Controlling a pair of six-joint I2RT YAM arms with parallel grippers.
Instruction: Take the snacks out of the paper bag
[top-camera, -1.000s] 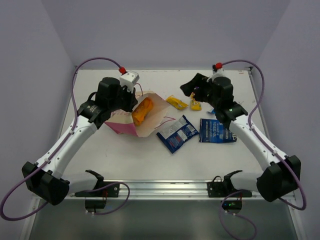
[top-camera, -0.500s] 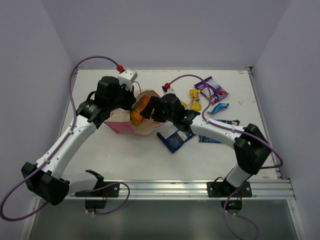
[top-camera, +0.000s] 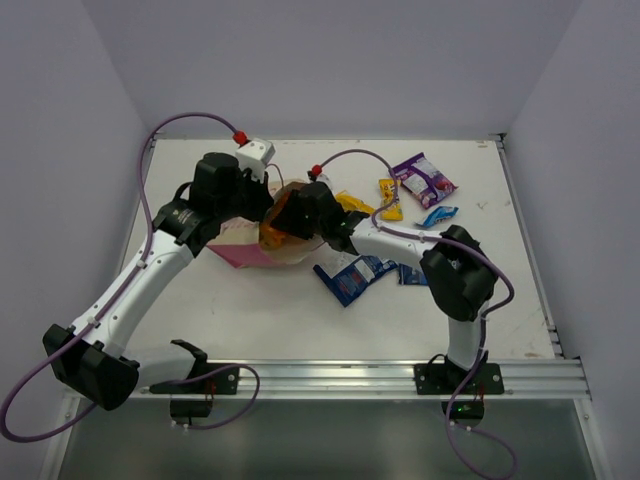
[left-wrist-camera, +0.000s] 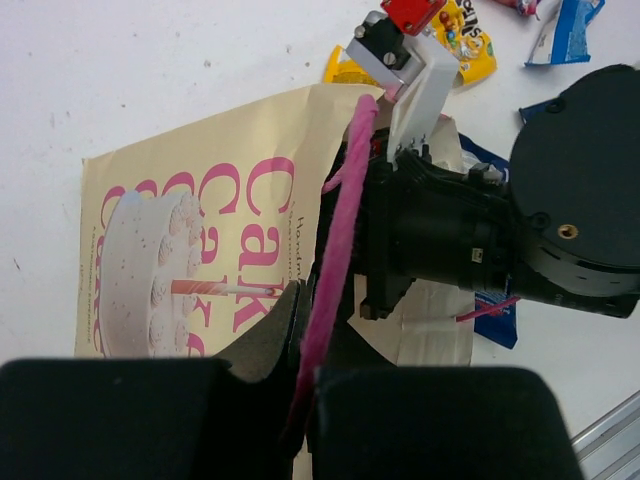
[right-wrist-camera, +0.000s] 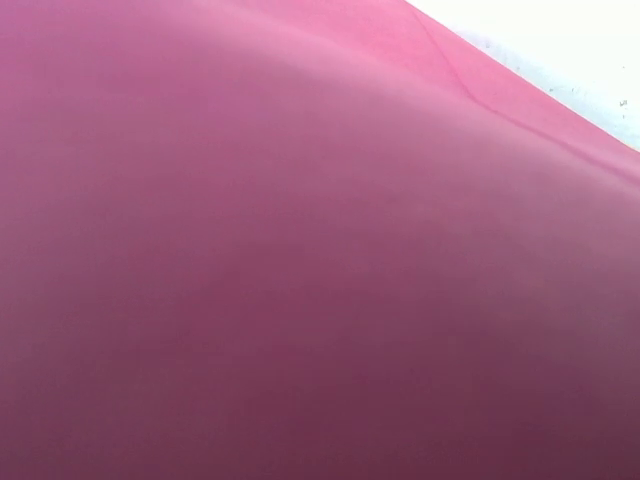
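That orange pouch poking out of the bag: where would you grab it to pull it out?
Probably the pouch end nearest the mouth of the bag, coming straight in through the opening from the right. The bag lies on its side with the mouth facing that way, the left gripper pinches a pink strip of it, and only that end of the pouch shows.

paper bag (top-camera: 238, 248): lying on the tabletop (top-camera: 250, 320), mouth toward the right
pouch (top-camera: 272, 233): in the bag's mouth
other packets (top-camera: 352, 275): all right of the bag

right end effector (top-camera: 288, 216): in paper bag (top-camera: 236, 247) mouth | orange pouch (top-camera: 271, 235): at mouth, grip unclear
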